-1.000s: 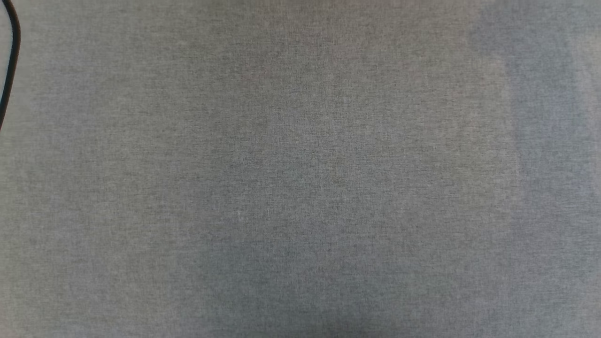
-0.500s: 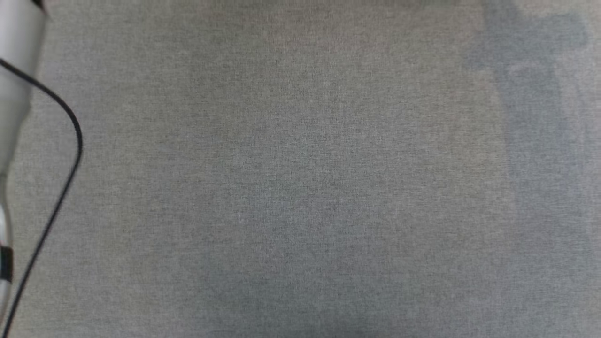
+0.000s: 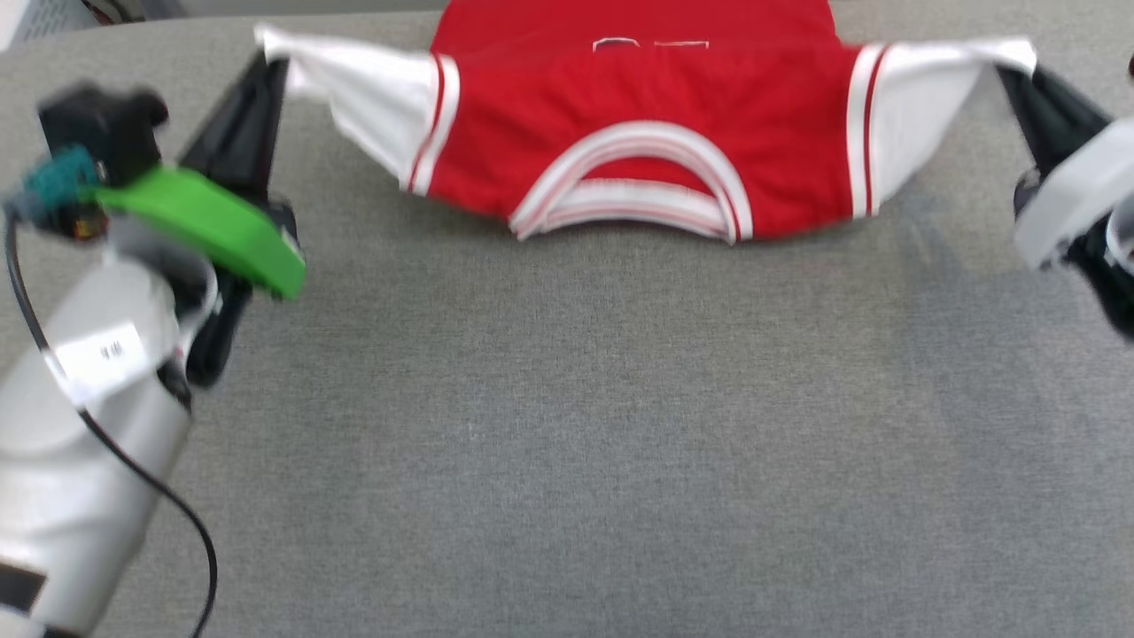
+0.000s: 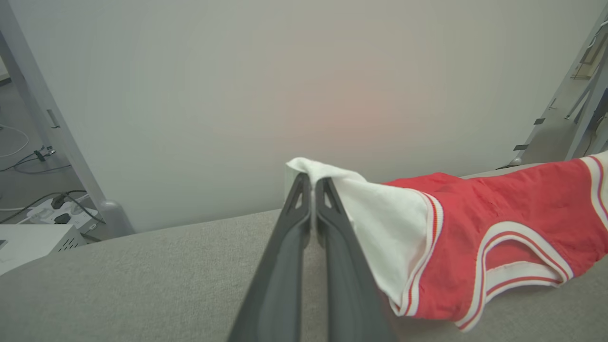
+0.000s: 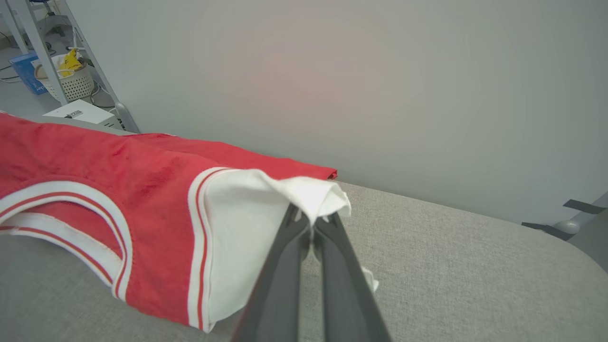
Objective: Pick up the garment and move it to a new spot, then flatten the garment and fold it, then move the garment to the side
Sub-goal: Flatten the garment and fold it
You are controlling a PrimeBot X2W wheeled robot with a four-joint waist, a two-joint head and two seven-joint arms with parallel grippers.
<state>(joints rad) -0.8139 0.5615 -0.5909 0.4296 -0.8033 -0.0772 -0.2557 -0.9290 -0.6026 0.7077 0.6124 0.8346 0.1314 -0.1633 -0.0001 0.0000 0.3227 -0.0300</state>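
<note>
gripping a white sleeve point(image 3: 372, 89) each, both jaws hold the red, stripe-trimmed garment point(image 3: 638, 106) stretched wide.

So the desk point(image 3: 567, 425) is one big flat top covered in grey woven fabric, and the right wrist view shows a rounded far corner. What's lying on it is a red jersey T-shirt point(image 3: 638, 106) with white short sleeves and red-white striped trim, way over by the far edge. It's not flat though. The striped collar sags onto the grey cloth on the near side, the red body trails back toward the far edge, and both white sleeve tips are up off the surface.
</note>
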